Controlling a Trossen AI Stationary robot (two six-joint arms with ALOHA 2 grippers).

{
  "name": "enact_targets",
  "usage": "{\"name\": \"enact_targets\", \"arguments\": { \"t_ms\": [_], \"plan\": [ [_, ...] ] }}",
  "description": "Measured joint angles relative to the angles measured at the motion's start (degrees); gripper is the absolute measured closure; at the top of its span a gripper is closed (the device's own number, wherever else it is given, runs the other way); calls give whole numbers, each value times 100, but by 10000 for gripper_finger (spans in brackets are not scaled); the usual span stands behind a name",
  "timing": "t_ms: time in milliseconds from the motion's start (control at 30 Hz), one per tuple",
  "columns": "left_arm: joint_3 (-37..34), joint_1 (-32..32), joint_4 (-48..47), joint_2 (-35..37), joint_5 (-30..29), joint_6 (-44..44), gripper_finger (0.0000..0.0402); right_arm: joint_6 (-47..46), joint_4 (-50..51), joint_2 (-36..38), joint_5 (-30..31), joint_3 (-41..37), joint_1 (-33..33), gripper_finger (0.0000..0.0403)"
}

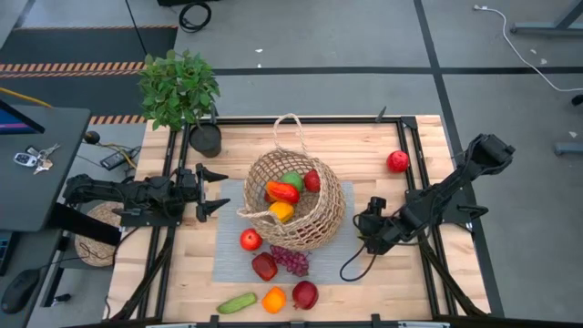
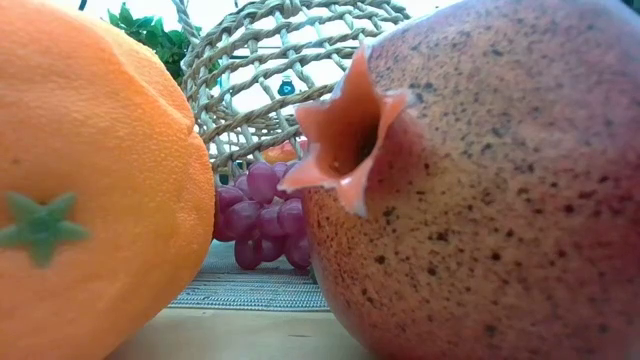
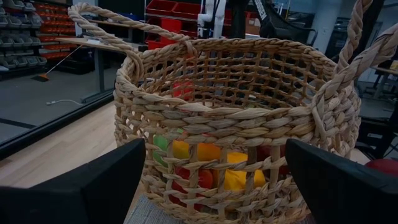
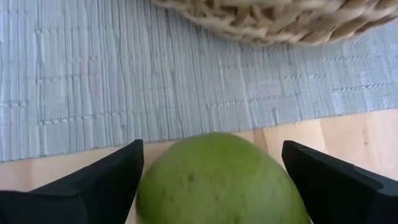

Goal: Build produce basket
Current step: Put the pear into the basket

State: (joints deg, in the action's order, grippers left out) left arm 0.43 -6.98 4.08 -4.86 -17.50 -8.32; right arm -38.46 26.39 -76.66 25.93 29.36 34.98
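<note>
A bumpy orange (image 2: 90, 190) and a speckled red pomegranate (image 2: 480, 190) sit so close to the low camera that they hide most of the table. Between them peek shiny purple grapes (image 2: 262, 215) and the woven basket (image 2: 290, 70) behind.

The right gripper (image 4: 211, 177) has its two dark fingers spread wide, one on each side of a smooth round green fruit (image 4: 221, 180). I cannot tell if they touch it. The fruit's lower part is cut off. Just past it lies the ribbed grey mat (image 4: 124, 81), and beyond that the basket's edge.

The left gripper (image 3: 214, 180) is wide open too, holding nothing. The basket stands right in front of it, made of thick twisted tan rope with holes. Red and yellow produce (image 3: 217, 168) shows through the holes, partly hidden.
</note>
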Motion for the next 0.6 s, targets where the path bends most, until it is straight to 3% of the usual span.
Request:
{"name": "enact_targets", "arguments": {
  "t_ms": [367,600],
  "plan": [
    [-2,0,-2,-2,0,-2,10,105,114,-11,-66,14,-225,87],
    [0,0,-2,0,1,-1,10,208,236,-10,-142,308,-225,106]
  ]
}}
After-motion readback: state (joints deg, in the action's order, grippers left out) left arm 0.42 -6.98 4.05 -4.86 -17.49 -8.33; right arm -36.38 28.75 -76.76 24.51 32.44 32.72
